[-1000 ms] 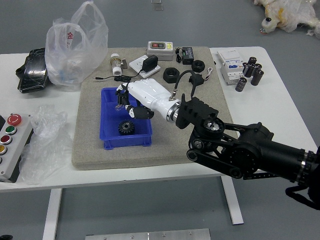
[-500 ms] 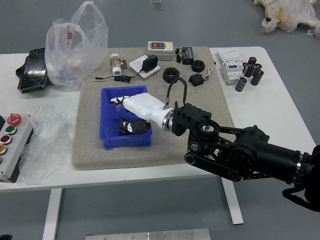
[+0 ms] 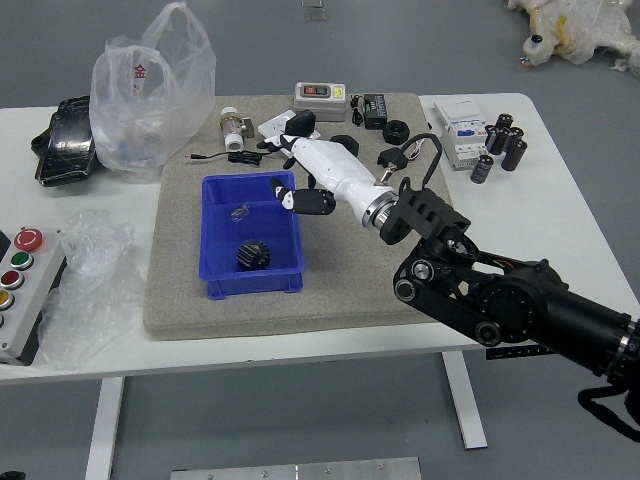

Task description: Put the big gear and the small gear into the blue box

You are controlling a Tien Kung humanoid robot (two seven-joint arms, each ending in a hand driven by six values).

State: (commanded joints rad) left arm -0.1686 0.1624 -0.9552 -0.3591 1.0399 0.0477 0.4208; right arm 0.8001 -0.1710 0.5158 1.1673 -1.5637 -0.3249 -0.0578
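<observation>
In the head view, the robot's right hand [image 3: 335, 170] hangs above the far right corner of the blue box [image 3: 252, 281], fingers spread wide, with nothing in its hold that we can see. The dark toothed gear [image 3: 253, 256] lies inside the box, towards its near side. A small shiny piece [image 3: 240, 212] lies farther back in the box, apart from the gear; it is too small for us to tell whether it is the small gear.

We judge the step in hand to be clearing the box after a release. To do it well, we keep the fingers open and lift them above the rim before swinging away, so that no fingertip drags the box or nudges what lies in it. A black ring [image 3: 345, 141] shows partly behind the hand, and beyond it we have the black plug [image 3: 392, 159], so we watch the back of the hand and its fingers there too. If the shiny piece is the small gear, we need only withdraw to finish; if not, we have that gear still to find and place.

Compared with the frame just before, the hand is no longer low over the box but farther back and to the right, and the toothed gear it then covered is in plain sight. The box sits in the same spot on the grey mat [image 3: 360, 290].
</observation>
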